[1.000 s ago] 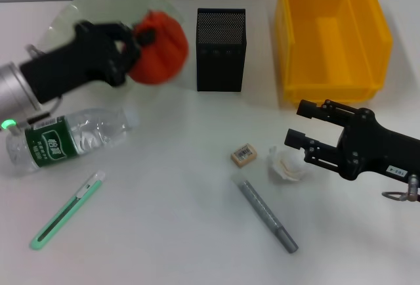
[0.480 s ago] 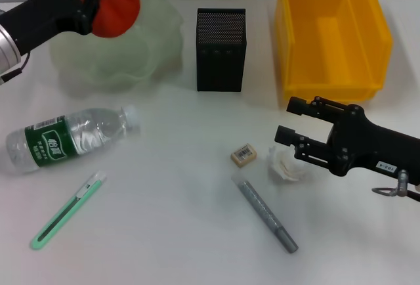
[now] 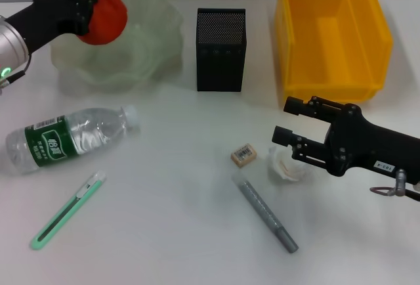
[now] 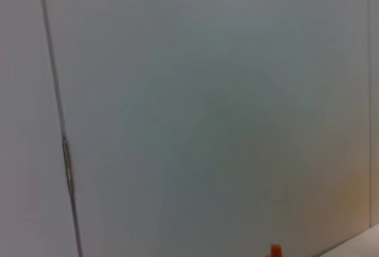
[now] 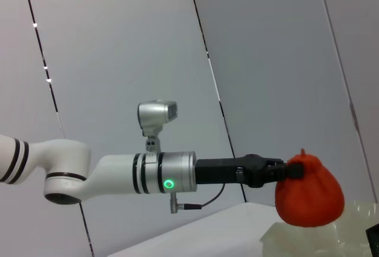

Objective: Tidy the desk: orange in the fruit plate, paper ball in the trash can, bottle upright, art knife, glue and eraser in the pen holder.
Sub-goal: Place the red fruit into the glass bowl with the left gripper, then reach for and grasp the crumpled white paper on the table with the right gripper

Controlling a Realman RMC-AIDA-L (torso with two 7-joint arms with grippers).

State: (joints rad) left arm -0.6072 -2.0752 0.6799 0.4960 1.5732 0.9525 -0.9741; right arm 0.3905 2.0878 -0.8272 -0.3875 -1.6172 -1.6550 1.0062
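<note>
My left gripper is shut on the red-orange orange, holding it over the far left part of the pale-green fruit plate. The right wrist view shows the same orange above the plate's rim. My right gripper stands open just above the white paper ball. The bottle lies on its side. Also on the table are the mint-green art knife, the grey glue and the beige eraser. At the back stand the black pen holder and the yellow trash can.
The left wrist view shows only a grey wall with a sliver of orange at its edge. The eraser lies a short way left of the paper ball, and the glue's tip is close below both.
My left gripper carried the orange from the plate's right side to its far left part, then dipped slightly. My right gripper crept left, closer over the paper ball.
</note>
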